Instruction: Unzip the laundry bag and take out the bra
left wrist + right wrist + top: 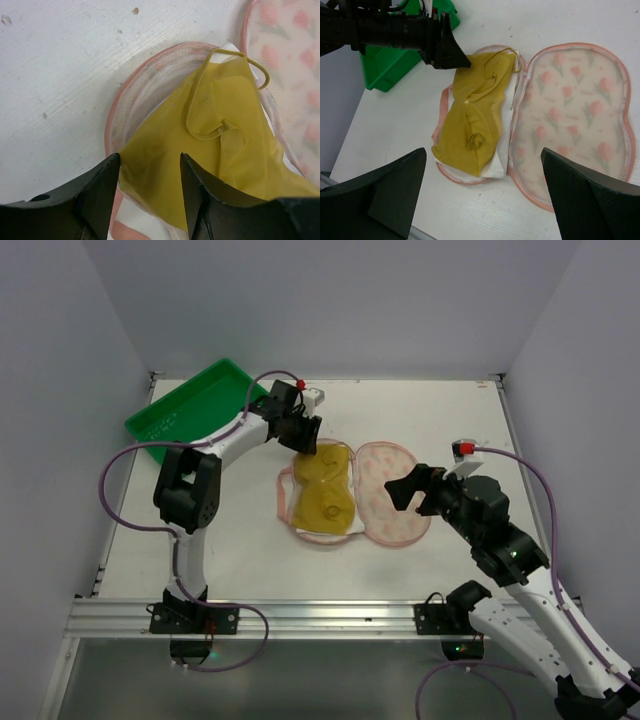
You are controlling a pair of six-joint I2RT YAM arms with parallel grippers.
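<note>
Laundry bag (395,495) is unzipped and lies flat like an open clamshell on the white table (450,420), near the green tray (190,410), to the tray's right and closer to the arm bases. It has two peanut-shaped halves side by side. The half away from the tray shows a cream lining with pink tulip print and pink trim, nothing in it. The half on the tray's side holds the bra (325,490), mustard yellow and crumpled, with a thin strap looped at its far end and white padding showing under it.

Left gripper (305,445) sits at the bra's end closest to the tray. Its fingers (97,185) are apart, with yellow fabric visible in the gap between them, and the tips are down at the fabric. Cannot tell whether they press on it.

Right gripper (410,495) is on the bag's side away from the tray, over the printed half's edge. Its jaws are spread wide and hold nothing.
</note>
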